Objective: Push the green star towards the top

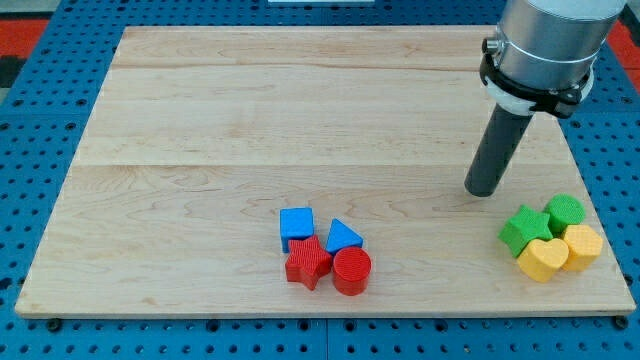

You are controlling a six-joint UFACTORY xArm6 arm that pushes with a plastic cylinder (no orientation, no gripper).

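Note:
The green star lies near the board's right edge at the view's lower right. It touches a green cylinder-like block on its right, a yellow heart below it and a yellow hexagon-like block. My tip rests on the board just up and left of the green star, a small gap apart from it. The dark rod rises from it to the grey arm at the view's top right.
A second cluster sits at the bottom centre: a blue cube, a blue triangle, a red star and a red cylinder. The wooden board ends close to the right of the green and yellow cluster.

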